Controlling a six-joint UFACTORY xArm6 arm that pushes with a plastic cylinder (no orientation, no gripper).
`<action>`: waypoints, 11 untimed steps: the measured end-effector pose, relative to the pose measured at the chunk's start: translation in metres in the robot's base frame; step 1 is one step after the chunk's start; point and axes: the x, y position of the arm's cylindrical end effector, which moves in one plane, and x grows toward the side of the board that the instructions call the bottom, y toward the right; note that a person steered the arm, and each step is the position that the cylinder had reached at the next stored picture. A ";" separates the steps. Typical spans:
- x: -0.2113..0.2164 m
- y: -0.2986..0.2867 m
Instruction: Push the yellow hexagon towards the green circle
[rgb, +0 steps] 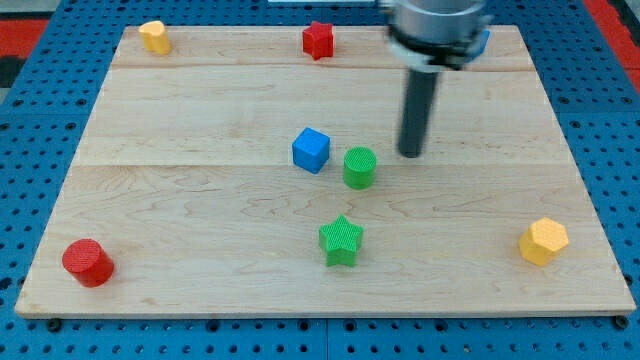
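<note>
A wooden board (200, 110) is lying on a blue pegboard (40, 40). The arm is ending in a dark rod (416, 110) with no jaws to open or close; it is carrying nothing. My tip (410, 153) is moving over the board just to the view's right of the green circle (360, 167), slightly above it and apart from it.

The yellow hexagon (543, 241) is sitting near the board's lower right corner, well apart from my tip and from the green circle, with bare wood lying between them.

The blue cube (311, 150) is standing just to the view's left of the green circle, close to it but showing a narrow gap. The green star (340, 240) is lying below the circle, toward the view's bottom.

The red circle (88, 262) is occupying the lower left corner. The red star (318, 40) is sitting at the top edge, near the middle. A second yellow block (154, 37), its shape unclear, is sitting at the top left corner. A blue block (485, 40) is showing partly behind the arm's body at the top right; its shape cannot be made out.
</note>
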 end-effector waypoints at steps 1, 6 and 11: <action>0.009 0.116; 0.118 0.091; 0.110 -0.034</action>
